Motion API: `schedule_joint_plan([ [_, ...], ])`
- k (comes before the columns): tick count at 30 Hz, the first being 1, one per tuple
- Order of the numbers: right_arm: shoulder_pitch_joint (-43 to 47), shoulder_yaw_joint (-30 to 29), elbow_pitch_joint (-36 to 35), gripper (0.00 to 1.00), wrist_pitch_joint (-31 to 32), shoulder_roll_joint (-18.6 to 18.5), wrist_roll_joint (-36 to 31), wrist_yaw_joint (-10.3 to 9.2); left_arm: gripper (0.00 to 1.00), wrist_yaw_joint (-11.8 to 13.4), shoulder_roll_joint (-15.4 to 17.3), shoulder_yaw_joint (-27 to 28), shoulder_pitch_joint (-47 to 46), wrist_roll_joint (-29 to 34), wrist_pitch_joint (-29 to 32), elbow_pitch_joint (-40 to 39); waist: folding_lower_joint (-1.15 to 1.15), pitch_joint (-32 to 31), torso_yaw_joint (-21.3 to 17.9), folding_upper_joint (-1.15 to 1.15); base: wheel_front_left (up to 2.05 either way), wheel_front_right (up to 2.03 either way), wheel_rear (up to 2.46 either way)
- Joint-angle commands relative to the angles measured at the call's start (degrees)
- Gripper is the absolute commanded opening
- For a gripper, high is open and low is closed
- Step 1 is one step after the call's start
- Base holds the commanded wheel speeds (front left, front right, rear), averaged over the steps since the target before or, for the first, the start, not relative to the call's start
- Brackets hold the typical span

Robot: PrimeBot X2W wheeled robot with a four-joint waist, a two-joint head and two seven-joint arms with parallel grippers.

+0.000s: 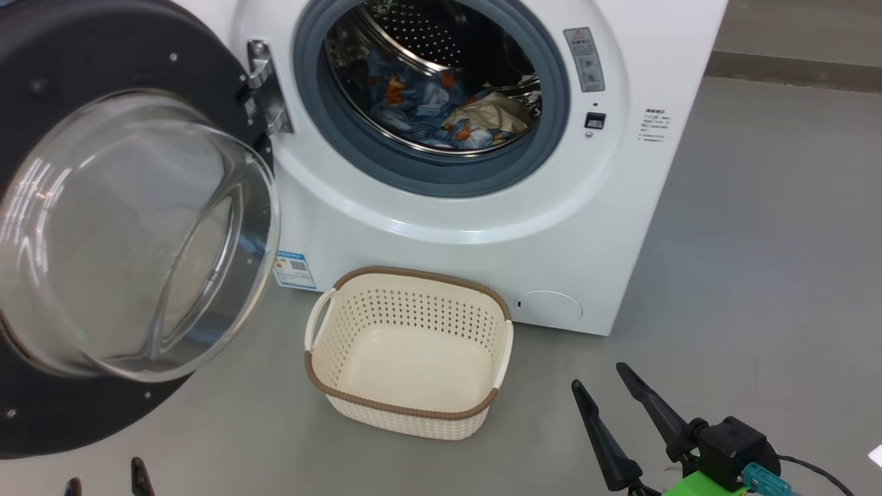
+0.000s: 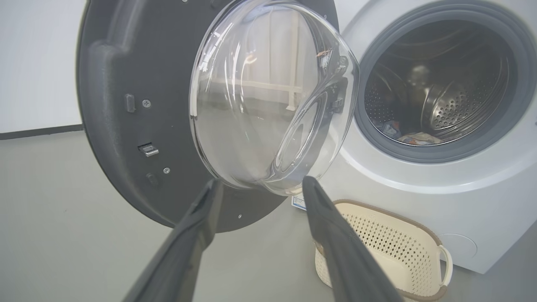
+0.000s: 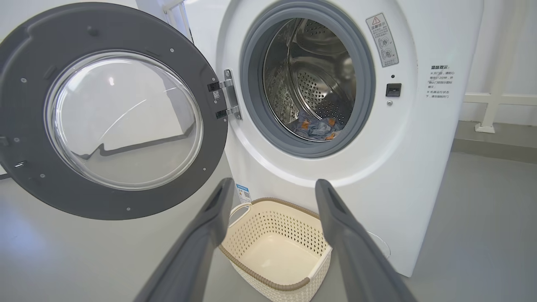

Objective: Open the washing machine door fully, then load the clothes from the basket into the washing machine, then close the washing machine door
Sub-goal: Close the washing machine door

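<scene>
Right hand (image 1: 598, 375) well back from basket rim (image 1: 413, 410)

clothes (image 1: 441, 103) lie in the washing machine (image 1: 620, 207); basket (image 1: 413, 351) before it; door (image 1: 103, 227) open at left.

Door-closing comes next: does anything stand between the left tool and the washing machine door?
Nothing visible does: the left tool faces the washing machine door across open air. The basket sits lower, off to the side.
</scene>
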Motion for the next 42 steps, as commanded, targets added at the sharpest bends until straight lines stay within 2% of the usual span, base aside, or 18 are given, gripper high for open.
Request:
schedule_joint_plan([
  [1, -0.04, 1.51, -1.12, 1.00, -0.27, -0.06, -0.68, 0.08, 1.00, 0.48, 0.17, 1.70, -0.73, -0.38, -0.30, -1.66, 0.00, -0.09, 0.93, 0.00, 0.00, 0.00, 0.00],
  [22, 0.01, 1.65, -0.96, 1.00, -0.27, 0.05, -0.78, 0.08, 1.00, 0.86, 0.17, 1.49, -0.54, -0.72, -0.30, -1.52, 0.00, 0.07, 5.29, 0.00, 0.00, 0.00, 0.00],
  [42, -0.15, 2.11, -0.73, 1.00, -0.27, -0.12, -0.56, 0.08, 1.00, 1.19, 0.17, 1.74, -0.19, -0.54, -0.31, -1.47, 0.00, -0.16, 5.26, 0.00, 0.00, 0.00, 0.00],
])
